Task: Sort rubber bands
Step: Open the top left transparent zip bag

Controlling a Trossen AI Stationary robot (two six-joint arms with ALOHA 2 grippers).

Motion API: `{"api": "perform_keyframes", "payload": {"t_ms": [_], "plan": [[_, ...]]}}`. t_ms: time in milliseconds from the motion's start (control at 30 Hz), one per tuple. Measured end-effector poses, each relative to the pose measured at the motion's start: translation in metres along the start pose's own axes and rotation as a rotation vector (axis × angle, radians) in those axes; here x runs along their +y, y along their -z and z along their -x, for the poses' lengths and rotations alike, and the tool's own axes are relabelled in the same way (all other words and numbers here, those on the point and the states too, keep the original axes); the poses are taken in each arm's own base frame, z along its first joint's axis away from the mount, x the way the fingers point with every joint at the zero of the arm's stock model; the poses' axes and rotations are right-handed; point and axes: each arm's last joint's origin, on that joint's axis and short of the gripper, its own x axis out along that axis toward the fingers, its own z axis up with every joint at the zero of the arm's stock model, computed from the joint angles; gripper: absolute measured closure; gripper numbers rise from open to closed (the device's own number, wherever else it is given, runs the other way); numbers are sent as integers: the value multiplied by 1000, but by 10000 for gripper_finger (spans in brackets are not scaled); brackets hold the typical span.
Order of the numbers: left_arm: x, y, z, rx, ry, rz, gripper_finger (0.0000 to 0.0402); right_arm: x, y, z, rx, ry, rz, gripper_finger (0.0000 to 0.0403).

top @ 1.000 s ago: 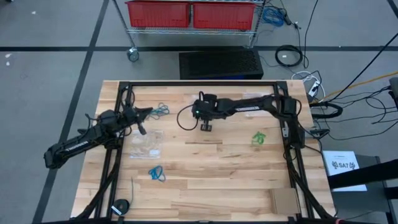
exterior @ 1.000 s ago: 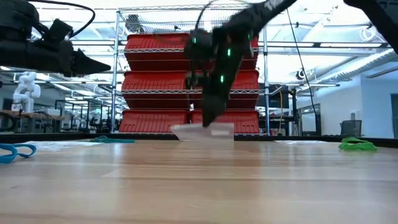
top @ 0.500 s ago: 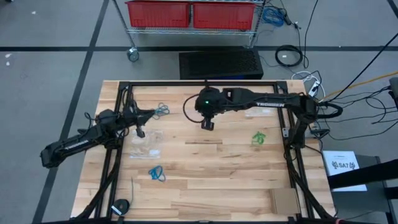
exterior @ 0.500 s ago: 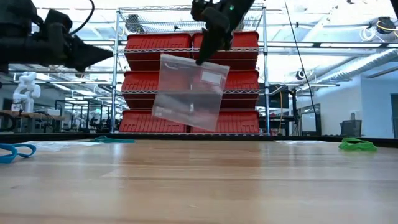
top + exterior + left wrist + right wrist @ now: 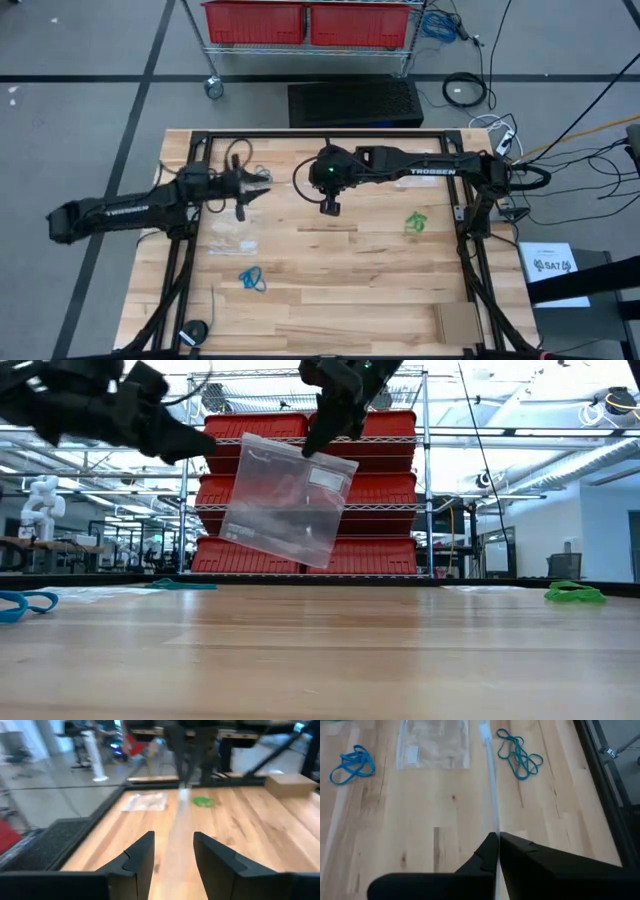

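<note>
The right gripper (image 5: pixel 322 435) hangs above the middle of the far half of the table (image 5: pixel 340 290), its fingers pinched shut on the top edge of a clear zip bag (image 5: pixel 288 500). In the low view the bag dangles well clear of the wood, tilted, with its lower corner swung toward the left arm; nothing can be made out inside it. In the right wrist view the held bag shows only as a thin edge running straight out from between the fingers.

The left gripper (image 5: pixel 244 192) is raised beside that bag, and its fingers stand apart with nothing between them in the left wrist view.

A second clear bag (image 5: pixel 233 231) lies flat on the table on the left side. Its contents cannot be told.

No rubber bands are in either bag as far as the pictures show. The teal bands (image 5: pixel 519 753) lie loose on the wood at the far left, a tangle of loops stretched along the boards. The blue bands (image 5: pixel 251 278) lie nearer the front on the left, beyond the flat bag from the teal ones. The green bands (image 5: pixel 416 221) sit in a small clump on the right side, well apart from the others.
</note>
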Motion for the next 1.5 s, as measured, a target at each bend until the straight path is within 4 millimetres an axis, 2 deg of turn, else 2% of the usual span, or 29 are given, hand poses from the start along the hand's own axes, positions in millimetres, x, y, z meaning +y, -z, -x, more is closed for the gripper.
{"api": "perform_keyframes", "payload": {"t_ms": [267,467,600,833,967,1133,1233,1367,1500], "plan": [[6,-22,-35,61,53,-48,256,0,0,0,1,0,9,403],[8,-23,-44,113,57,-55,264,0,0,0,3,1,11,403],[8,-22,-45,124,58,-68,300,0,1,0,9,1,15,403],[8,-24,-45,111,55,-83,392,-1,1,0,9,6,12,400],[8,-23,-45,122,58,-87,397,-2,-3,2,-31,31,8,367],[8,-22,-44,132,60,-85,398,-2,-18,10,-194,3,3,301],[8,-22,-45,127,58,-86,399,0,-22,-2,-235,-42,24,275],[8,-23,-45,124,58,-87,400,-2,-22,-18,-241,-50,47,271],[8,-23,-45,123,58,-87,400,-9,-24,-26,-281,-100,22,280]]}}
